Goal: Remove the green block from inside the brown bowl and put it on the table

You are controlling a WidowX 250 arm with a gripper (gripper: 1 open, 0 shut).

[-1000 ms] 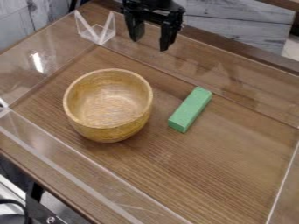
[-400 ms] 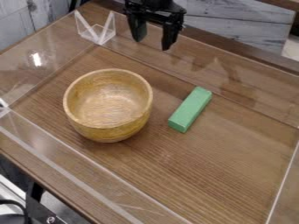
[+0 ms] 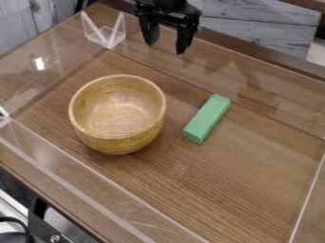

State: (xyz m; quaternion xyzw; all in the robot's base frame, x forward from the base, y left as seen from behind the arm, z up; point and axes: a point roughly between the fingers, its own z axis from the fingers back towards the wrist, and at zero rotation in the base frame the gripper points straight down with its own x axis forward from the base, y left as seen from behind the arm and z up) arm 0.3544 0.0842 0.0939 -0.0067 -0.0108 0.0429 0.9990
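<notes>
Barely anything had changed over the last second: my end effector (image 3: 166,36) had shifted only a touch, its two dark fingers parted as before, released and gripping nothing. Nothing else that I could make out had moved. I took that to mean the work of carrying was over and that I was simply waiting, out of the way.

My arm came in from the far side, opposite the camera, and only its dark end showed. I held the fingers well off both the bowl and the block, pointing roughly toward the camera's side; how high they hung above the wood I could not tell.

Out from my end effector toward the camera stood the brown bowl (image 3: 83,121), upright. Beside it, also on the camera side of me, lay the green block (image 3: 206,119), flat on the tabletop (image 3: 229,185), outside the bowl and apart from its wall. With the block already there, I judged the task done. All that seemed left was to keep clear, since a careless sweep back toward the camera could have nudged the block or knocked the bowl.
</notes>
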